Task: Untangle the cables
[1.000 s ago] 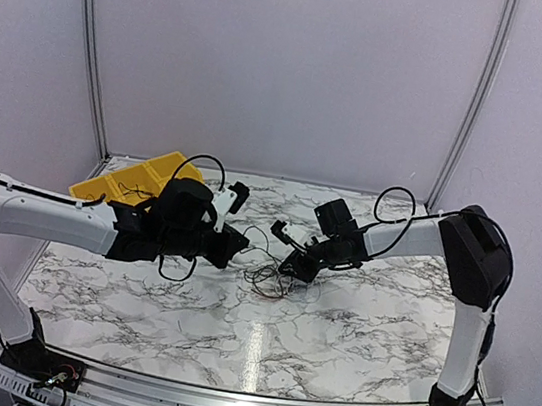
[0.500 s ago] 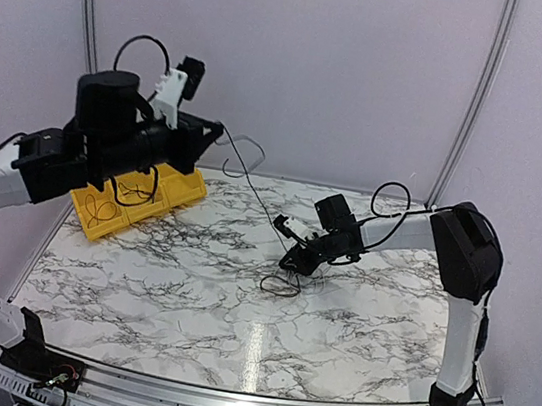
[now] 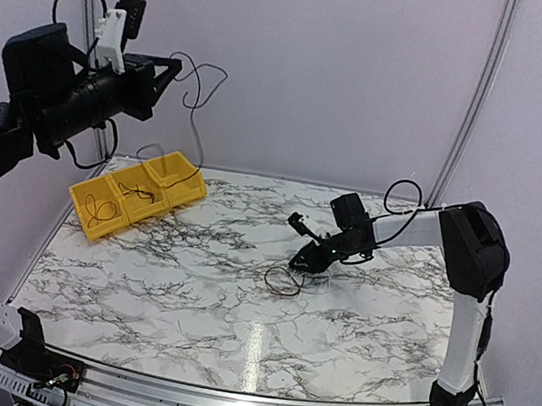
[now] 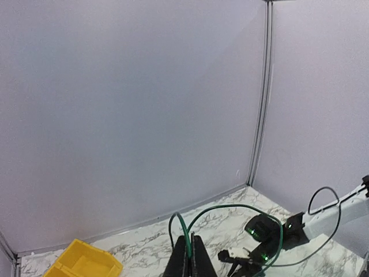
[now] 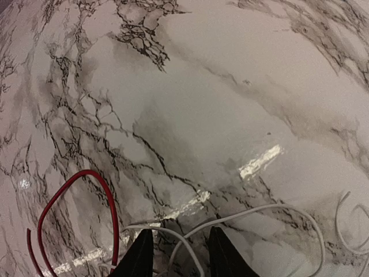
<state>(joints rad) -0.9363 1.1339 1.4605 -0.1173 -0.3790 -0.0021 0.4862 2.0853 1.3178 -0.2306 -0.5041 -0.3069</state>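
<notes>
Here the left jaws clamp one green cable (image 4: 230, 206), high above the surface (image 3: 188, 292); the right jaws, a little apart, straddle white loops (image 5: 259, 209) beside one red cable (image 5: 86, 172). Cable colours show best in wrist views.

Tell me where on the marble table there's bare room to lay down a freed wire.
Widest bare patch: the near strip of the white marble table, between the yellow three-compartment bin and the metal front rail. The back middle, between bin and right gripper, is bare too. Crowded: the centre, where thin looped wires lie at that gripper.
</notes>
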